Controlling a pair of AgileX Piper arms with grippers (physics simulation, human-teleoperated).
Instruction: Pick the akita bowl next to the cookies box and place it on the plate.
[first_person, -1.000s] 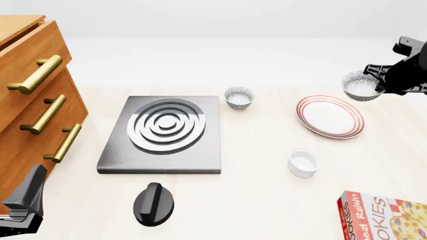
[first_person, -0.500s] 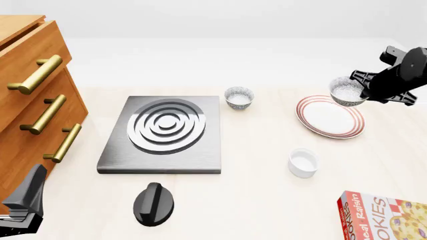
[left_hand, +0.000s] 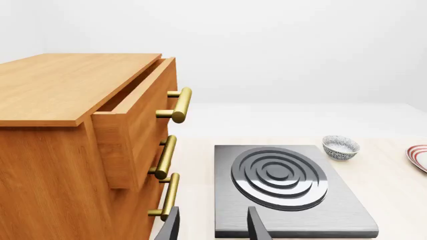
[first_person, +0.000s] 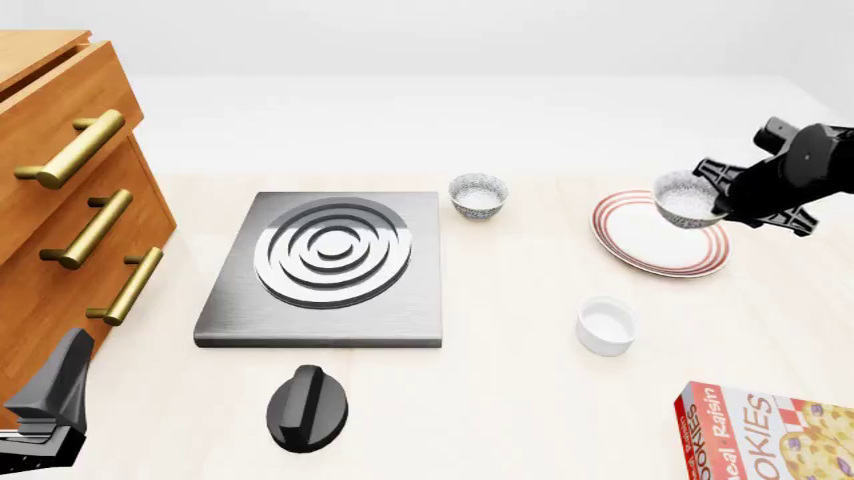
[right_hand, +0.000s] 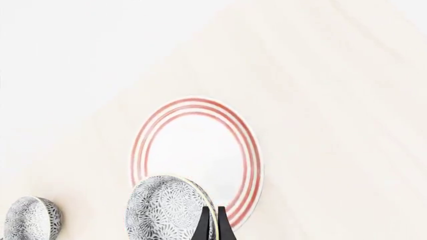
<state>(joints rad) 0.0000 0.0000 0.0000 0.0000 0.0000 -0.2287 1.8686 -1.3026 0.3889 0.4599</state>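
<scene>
The akita bowl (first_person: 685, 199), speckled grey outside and inside, hangs just above the far right part of the plate (first_person: 638, 254). My right gripper (first_person: 718, 197) is shut on the bowl's rim. In the right wrist view the held bowl (right_hand: 167, 210) is tilted beside the closed fingers (right_hand: 205, 225), with the red-ringed plate (right_hand: 200, 102) below it. The cookies box (first_person: 765, 436) lies at the near right corner. My left gripper (first_person: 60, 385) rests at the near left, and its fingers (left_hand: 172, 227) stand open on nothing.
A second speckled bowl (first_person: 478, 194) stands by the far right corner of the steel burner slab (first_person: 227, 320). A plain white cup (first_person: 606, 326) sits in front of the plate. A black knob (first_person: 308, 406) lies near the front, and a wooden drawer cabinet (first_person: 67, 190) fills the left side.
My right gripper has carried the bowl leftward and down, from beyond the plate's right edge to just over the plate. The left arm has not moved.
</scene>
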